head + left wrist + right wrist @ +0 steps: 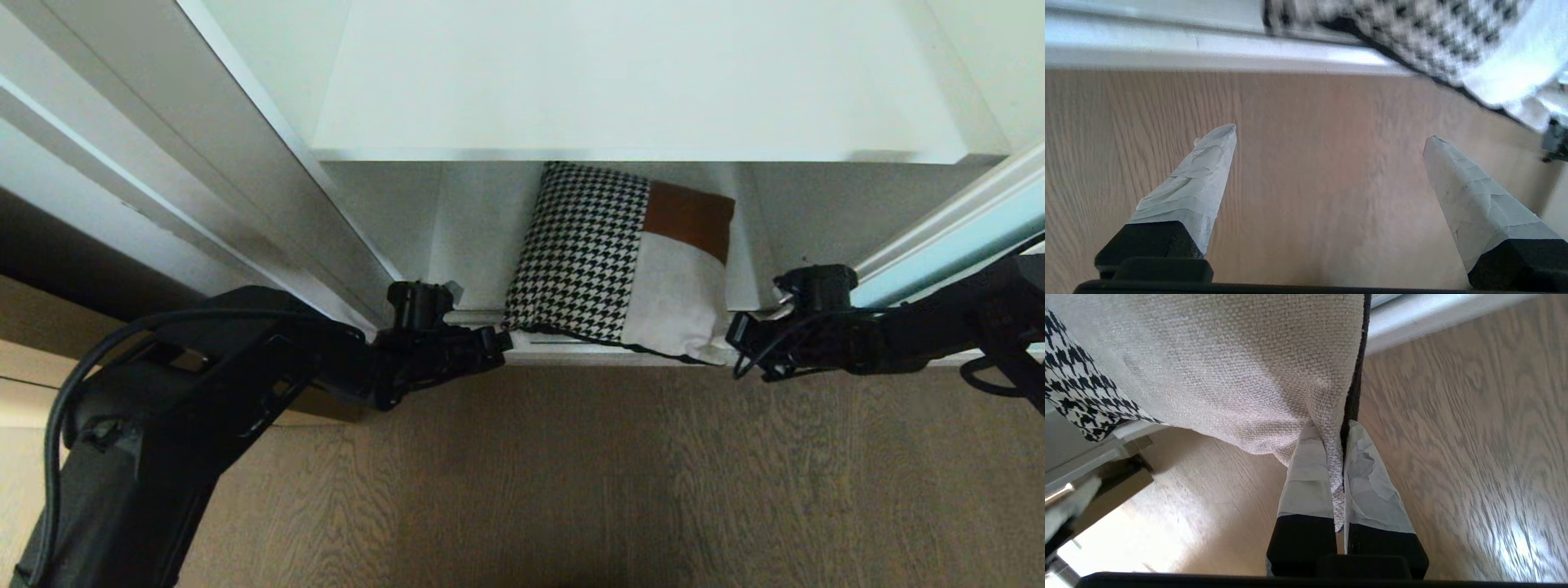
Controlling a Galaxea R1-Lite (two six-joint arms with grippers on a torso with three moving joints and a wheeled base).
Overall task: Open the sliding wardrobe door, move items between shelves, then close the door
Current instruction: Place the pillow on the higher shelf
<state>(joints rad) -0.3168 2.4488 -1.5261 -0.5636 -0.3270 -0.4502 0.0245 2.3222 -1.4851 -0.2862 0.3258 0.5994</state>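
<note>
On the far left of the head view a pale framed panel [269, 188] runs diagonally up the side of the wardrobe opening; whether it is a door or a fixed post cannot be told. Next comes the left gripper [500, 339], low at the front lip of the bottom shelf [392, 212], just beside the houndstooth corner of the cushion [620, 261]. In its wrist view the 2 taped fingers [1200, 179] stand wide apart over bare light brown wood-grain floor [571, 490], with nothing between them; the cushion corner lies ahead and to one side, not held.

The cushion sits in the lower compartment, under the upper shelf [637, 90]. It leans back, its lower edge overhanging the front lip and its top tucked beneath the upper board. It is roughly square, so no long axis stands out. The houndstooth half faces the robot's left, the rust-brown patch sits high on the right, the cream patch below it.

The right gripper [735, 339] is clamped on the cushion's cream lower corner; its wrist view shows both pads [1306, 473] pinching the fabric beside the black piping.

At the far right is the sliding wardrobe door [963, 233], pushed aside.

The step in hand looks like moving the cushion between shelves, with only 1 corner gripped. The next move likely calls for the left gripper to close on the houndstooth corner, so both arms can lift evenly and clear the board above.
</note>
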